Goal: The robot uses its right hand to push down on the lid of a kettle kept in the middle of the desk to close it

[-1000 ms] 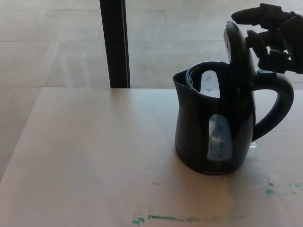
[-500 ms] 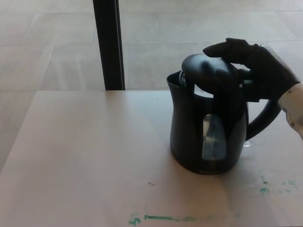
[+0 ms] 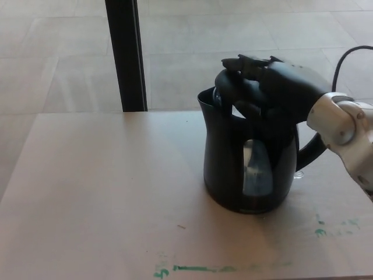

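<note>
Black kettle [image 3: 245, 169]: upright on the desk [image 3: 105, 192], beneath the right robot hand [image 3: 274, 87].
Lid [image 3: 230, 87]: under its fingers, apparently nearly down.
Fingers: spread flat, gripping nothing.

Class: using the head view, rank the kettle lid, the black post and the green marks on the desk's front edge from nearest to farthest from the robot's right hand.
1. Kettle lid: directly under the right hand.
2. Black post: behind the desk, to the left.
3. Green marks: front edge, lower left.
</note>
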{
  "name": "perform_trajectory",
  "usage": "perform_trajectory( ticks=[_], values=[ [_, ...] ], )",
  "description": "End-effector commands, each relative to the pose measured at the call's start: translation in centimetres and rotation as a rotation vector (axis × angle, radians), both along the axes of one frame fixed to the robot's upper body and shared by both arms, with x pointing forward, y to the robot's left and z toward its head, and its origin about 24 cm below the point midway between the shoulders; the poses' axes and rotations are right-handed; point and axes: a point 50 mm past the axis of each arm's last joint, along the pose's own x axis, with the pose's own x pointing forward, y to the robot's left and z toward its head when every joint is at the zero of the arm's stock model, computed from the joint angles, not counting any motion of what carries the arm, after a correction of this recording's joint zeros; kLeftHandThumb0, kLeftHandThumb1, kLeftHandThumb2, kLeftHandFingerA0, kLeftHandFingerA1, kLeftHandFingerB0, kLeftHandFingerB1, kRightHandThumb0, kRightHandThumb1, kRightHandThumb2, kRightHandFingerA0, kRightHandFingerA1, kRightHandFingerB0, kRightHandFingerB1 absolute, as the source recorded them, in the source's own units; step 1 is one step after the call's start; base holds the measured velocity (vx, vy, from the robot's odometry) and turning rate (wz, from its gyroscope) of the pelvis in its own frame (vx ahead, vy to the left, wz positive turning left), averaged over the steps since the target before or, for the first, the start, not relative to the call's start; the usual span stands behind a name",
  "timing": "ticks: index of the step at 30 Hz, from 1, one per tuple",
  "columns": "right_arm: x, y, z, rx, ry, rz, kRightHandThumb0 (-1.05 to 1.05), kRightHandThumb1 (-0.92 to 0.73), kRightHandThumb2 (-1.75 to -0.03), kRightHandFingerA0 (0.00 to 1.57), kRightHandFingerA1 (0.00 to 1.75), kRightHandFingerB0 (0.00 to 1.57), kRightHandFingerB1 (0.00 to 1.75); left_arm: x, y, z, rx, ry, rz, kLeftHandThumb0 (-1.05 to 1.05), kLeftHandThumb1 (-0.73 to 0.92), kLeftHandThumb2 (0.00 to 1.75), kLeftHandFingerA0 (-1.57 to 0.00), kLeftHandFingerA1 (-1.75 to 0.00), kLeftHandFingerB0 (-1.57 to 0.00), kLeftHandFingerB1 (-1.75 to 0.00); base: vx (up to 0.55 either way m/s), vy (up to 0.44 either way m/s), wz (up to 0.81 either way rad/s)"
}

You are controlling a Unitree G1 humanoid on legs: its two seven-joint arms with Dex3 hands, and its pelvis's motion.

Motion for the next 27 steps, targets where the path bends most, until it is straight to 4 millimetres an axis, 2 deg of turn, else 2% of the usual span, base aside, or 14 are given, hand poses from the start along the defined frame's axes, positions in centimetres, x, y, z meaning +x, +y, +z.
perform_trajectory(
  ticks=[1,9,10,11,12,14,17,19,20,21,23,24,25,27],
  values=[
    [-0.8,1.8,-2.0,-0.279,0.083,0.096,-0.93,-0.8,-1.23,0.07,0.25,0.07,0.24,0.5,1.7,1.4,0.06,-0.023,0.017,-0.94,0.8,0.85,-0.49,-0.52,-0.39,-0.45,0.0,0.0,0.0],
    [-2.5,-0.2,-7.6,-0.191,0.205,0.027,-0.9,-0.82,-1.2,0.07,0.22,0.07,0.25,0.5,1.6,1.4,0.029,-0.026,0.004,-0.89,0.92,0.74,-0.46,-0.45,-0.39,-0.39,0.0,0.0,0.0],
    [-2.8,-0.4,-8.7,-0.178,0.232,0.009,-0.9,-0.81,-1.2,0.07,0.22,0.07,0.25,0.5,1.6,1.3,0.033,-0.026,0.001,-0.86,0.75,1.14,-0.4,-0.56,-0.32,-0.5,0.0,0.0,0.0],
    [-3.0,-0.5,-9.3,-0.165,0.24,-0.002,-0.91,-0.83,-1.23,0.07,0.2,0.07,0.24,0.5,1.6,1.3,0.035,-0.027,0.0,-0.89,0.92,0.74,-0.46,-0.47,-0.37,-0.39,0.0,0.0,0.0],
    [-3.2,-0.6,-10.2,-0.143,0.253,-0.017,-0.91,-0.82,-1.22,0.07,0.2,0.07,0.24,0.6,1.6,1.4,0.034,-0.029,-0.003,-0.84,0.75,1.14,-0.39,-0.55,-0.33,-0.51,0.0,0.0,0.0],
    [-3.6,-0.7,-11.8,-0.104,0.285,-0.055,-0.93,-0.84,-1.24,0.05,0.16,0.05,0.2,0.8,1.6,1.4,0.027,-0.037,-0.007,-0.87,0.78,1.17,-0.38,-0.56,-0.28,-0.49,0.0,0.0,0.0],
    [-4.6,-0.7,-14.2,0.014,0.373,-0.116,-0.86,-0.8,-1.24,0.0,0.19,0.0,0.22,1.2,1.5,1.5,0.032,-0.039,-0.009,-0.85,0.76,1.13,-0.4,-0.56,-0.34,-0.52,0.0,0.0,0.0],
    [-5.1,-0.5,-15.3,0.044,0.4,-0.13,-0.9,-0.92,-0.84,0.0,0.2,0.0,0.16,1.5,1.5,1.6,0.04,-0.041,-0.023,-0.88,0.92,0.75,-0.46,-0.46,-0.38,-0.4,0.0,0.0,0.0],
    [-5.4,-0.3,-16.0,0.071,0.418,-0.136,-0.88,-0.81,-1.25,0.0,0.21,0.0,0.22,1.5,1.5,1.6,0.038,-0.044,-0.015,-0.84,0.76,1.14,-0.4,-0.56,-0.33,-0.5,0.0,0.0,0.0],
    [-5.9,0.2,-16.9,0.073,0.424,-0.134,-0.9,-0.83,-1.25,0.0,0.19,0.0,0.21,1.5,1.6,1.6,0.049,-0.043,-0.033,-0.89,0.92,0.75,-0.49,-0.5,-0.4,-0.41,0.0,0.0,0.0],
    [-6.0,0.2,-17.1,0.075,0.427,-0.138,-0.91,-0.84,-1.25,0.0,0.19,0.0,0.2,1.6,1.6,1.7,0.05,-0.04,-0.04,-0.85,0.76,1.13,-0.43,-0.57,-0.35,-0.52,0.0,0.0,0.0],
    [-6.3,0.6,-17.6,0.062,0.428,-0.121,-0.9,-0.83,-1.26,0.0,0.2,0.0,0.21,1.7,1.6,1.7,0.045,-0.042,-0.032,-0.92,0.92,0.75,-0.47,-0.48,-0.38,-0.4,0.0,0.0,0.0],
    [-6.5,0.8,-17.7,0.049,0.419,-0.108,-0.91,-0.84,-1.26,0.0,0.18,0.0,0.19,1.8,1.6,1.7,0.037,-0.052,-0.028,-0.87,0.75,1.13,-0.4,-0.56,-0.33,-0.51,0.0,0.0,0.0],
    [-6.4,1.0,-17.6,0.027,0.412,-0.094,-0.9,-0.84,-1.25,0.0,0.18,0.0,0.2,1.9,1.6,1.7,0.019,-0.065,-0.019,-0.97,0.81,0.84,-0.44,-0.5,-0.33,-0.43,0.0,0.0,0.0]
  ],
)
